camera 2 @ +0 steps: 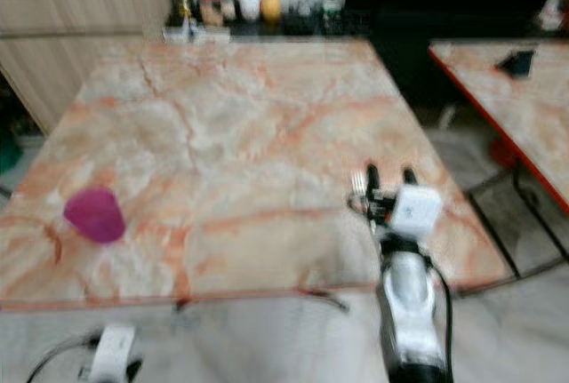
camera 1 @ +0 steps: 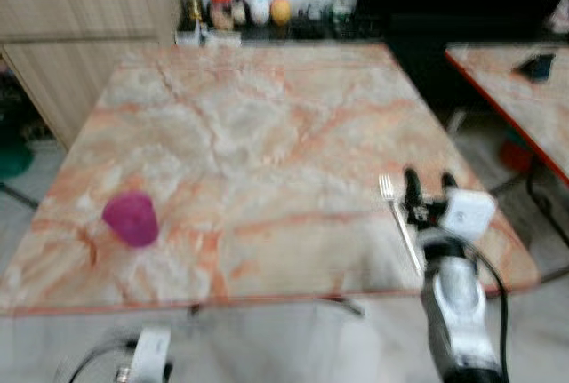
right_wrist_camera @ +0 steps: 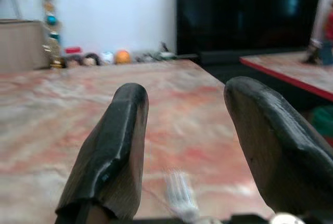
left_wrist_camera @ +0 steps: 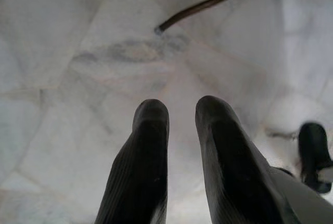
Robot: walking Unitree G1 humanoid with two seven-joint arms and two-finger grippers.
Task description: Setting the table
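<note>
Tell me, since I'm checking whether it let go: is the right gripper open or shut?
Open. The right gripper has its two black fingers spread wide apart, nothing between them; the fork lies flat on the table just beneath.

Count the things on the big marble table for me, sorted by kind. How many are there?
Cups: 1, the pink cup near the table's front left.
Forks: 1, the silver fork near the front right, beside the right gripper.
Total: 2.
The jars and bottles past the far edge are too blurred to count.
</note>
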